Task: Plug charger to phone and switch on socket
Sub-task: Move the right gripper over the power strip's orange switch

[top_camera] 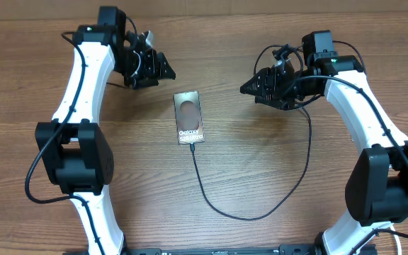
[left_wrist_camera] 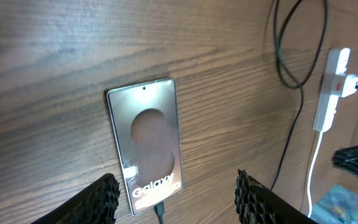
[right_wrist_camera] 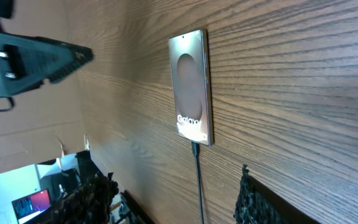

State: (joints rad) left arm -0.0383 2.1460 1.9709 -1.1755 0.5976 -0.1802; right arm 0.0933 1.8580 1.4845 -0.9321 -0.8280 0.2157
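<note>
The phone (top_camera: pixel 188 117) lies flat on the wooden table, face up with "Galaxy" lettering. It also shows in the left wrist view (left_wrist_camera: pixel 148 140) and the right wrist view (right_wrist_camera: pixel 191 87). The charger (top_camera: pixel 246 214), a thin black cable, has its connector tip in the phone's bottom edge (left_wrist_camera: pixel 159 211) and loops toward the right arm. The socket (left_wrist_camera: pixel 330 87), a white strip with red markings, shows only in the left wrist view at the far right. My left gripper (top_camera: pixel 164 70) (left_wrist_camera: pixel 176 186) is open and empty above and left of the phone. My right gripper (top_camera: pixel 246 88) (right_wrist_camera: pixel 173 177) is open and empty to the phone's right.
The socket's white cord (left_wrist_camera: pixel 316 162) runs down the right side of the left wrist view. The black cable passes there too (left_wrist_camera: pixel 291 62). The socket is hidden under the right arm in the overhead view.
</note>
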